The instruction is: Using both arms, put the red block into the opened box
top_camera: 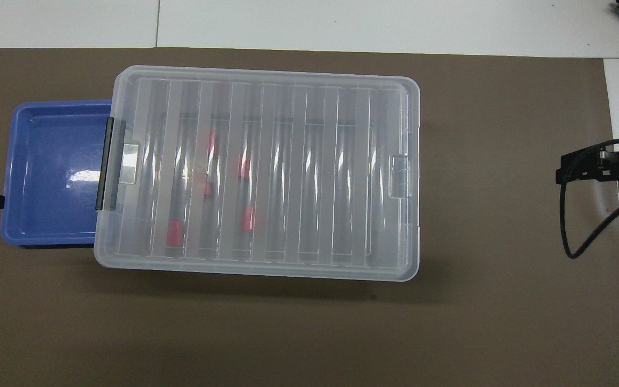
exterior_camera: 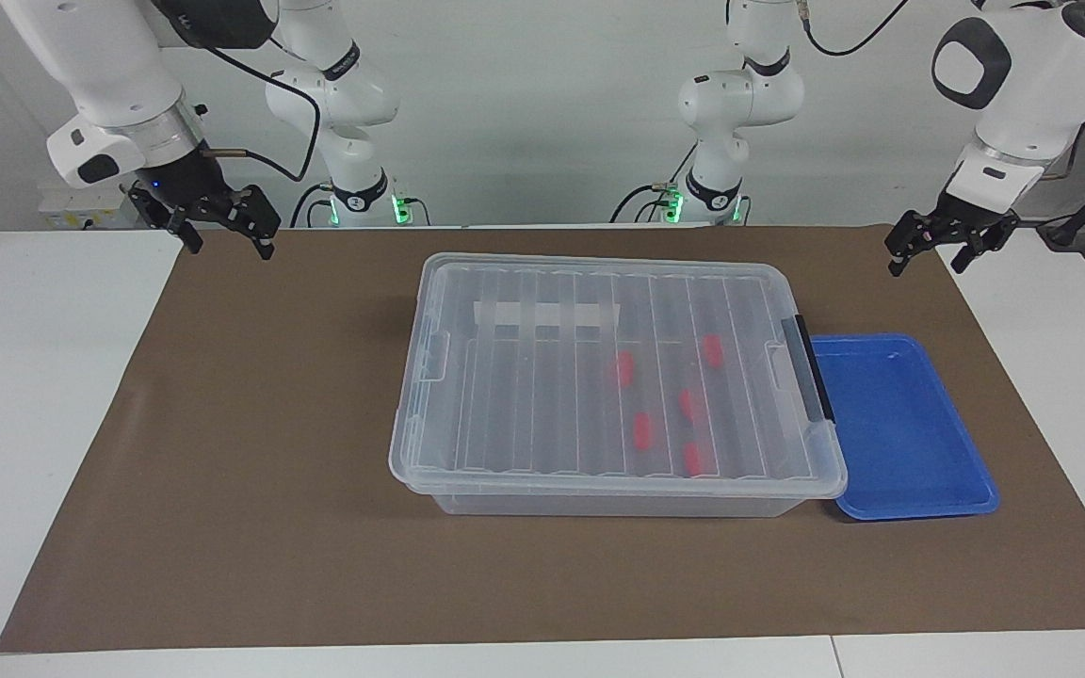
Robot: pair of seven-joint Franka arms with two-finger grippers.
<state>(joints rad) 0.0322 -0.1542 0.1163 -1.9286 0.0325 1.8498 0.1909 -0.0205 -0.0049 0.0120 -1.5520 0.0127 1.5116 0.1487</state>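
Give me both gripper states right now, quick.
Left gripper: open, holding nothing, up over the brown mat's side edge near the blue tray.
Right gripper: open, holding nothing, up over the mat's edge at its own end.

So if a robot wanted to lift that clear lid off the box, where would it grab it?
Probably at the lid's short ends: its rim overhangs the box there, with a tab at each end. The left pincer could come down by the black latch bar, the right pincer at the other tab. Both hang open, off to the sides.
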